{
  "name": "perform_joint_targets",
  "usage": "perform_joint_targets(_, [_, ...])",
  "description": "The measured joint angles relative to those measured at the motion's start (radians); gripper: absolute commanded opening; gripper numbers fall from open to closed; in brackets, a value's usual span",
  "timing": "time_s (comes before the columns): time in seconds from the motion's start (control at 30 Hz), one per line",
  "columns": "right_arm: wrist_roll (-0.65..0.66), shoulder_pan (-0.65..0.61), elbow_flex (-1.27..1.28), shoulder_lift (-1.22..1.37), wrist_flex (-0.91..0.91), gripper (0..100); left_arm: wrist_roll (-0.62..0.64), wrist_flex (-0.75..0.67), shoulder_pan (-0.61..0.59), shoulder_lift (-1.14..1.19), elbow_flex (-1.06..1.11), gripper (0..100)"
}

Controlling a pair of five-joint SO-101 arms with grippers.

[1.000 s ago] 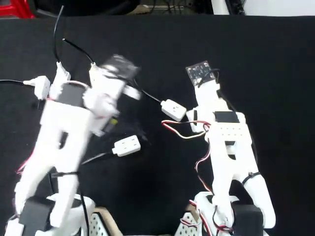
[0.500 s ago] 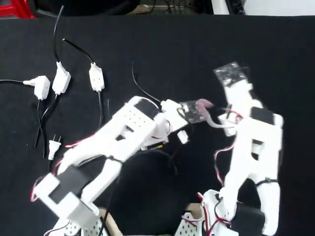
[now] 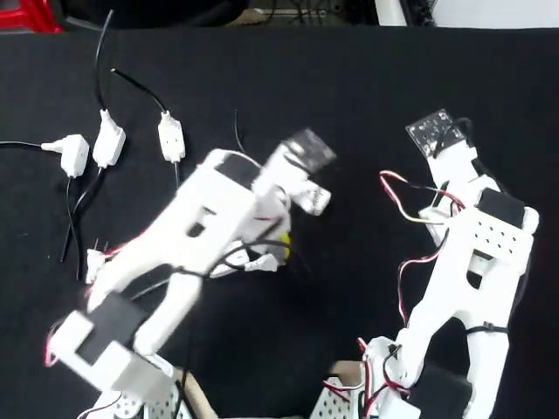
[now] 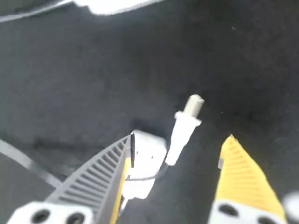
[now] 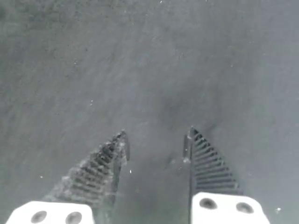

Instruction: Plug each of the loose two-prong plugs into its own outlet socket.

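Note:
My left gripper (image 4: 180,137) is open over the black cloth near the table's middle. A small white two-prong plug (image 4: 184,126) lies between its grey and yellow fingers. A white block (image 4: 145,161) rests against the grey finger (image 4: 100,170). In the high view the yellow finger (image 3: 283,248) shows under the left arm, beside a white outlet socket (image 3: 314,199). Three more white sockets (image 3: 109,144) lie at the far left, and a loose plug (image 3: 94,260) lies nearer the front. My right gripper (image 5: 156,135) is open over bare cloth with nothing between its fingers.
Black cords (image 3: 131,83) run from the left sockets toward the back edge. The right arm (image 3: 472,253) stands at the right side, with red and white wires looping beside it. Another white piece (image 4: 112,4) lies farther off in the left wrist view.
The left arm has swung from the sockets at the left over to the table's middle. The right arm has moved away from the middle to the right.

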Motion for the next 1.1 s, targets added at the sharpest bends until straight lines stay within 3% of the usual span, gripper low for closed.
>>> perform_joint_targets(0.13, [0.103,-0.012,0.000,0.000,0.057,19.8,0.097,0.086,-0.124,-0.176,0.015,30])
perform_joint_targets(0.27, [0.195,-0.141,0.000,0.000,0.132,19.8,0.138,0.149,-0.324,-0.353,0.097,30])
perform_joint_targets(0.43, [0.298,-0.400,0.000,0.000,0.219,19.8,0.143,0.161,-0.621,-0.554,0.295,30])
perform_joint_targets(0.63, [0.370,-0.776,0.015,0.000,0.256,19.8,-0.060,0.158,-0.862,-0.767,0.580,30])
perform_joint_targets(0.87, [0.371,-1.119,0.052,0.000,0.242,19.8,-0.249,0.008,-0.918,-1.031,0.934,30])
perform_joint_targets(1.1, [0.347,-1.155,0.052,0.135,0.170,19.8,-0.338,-0.054,-0.921,-1.255,1.183,30])
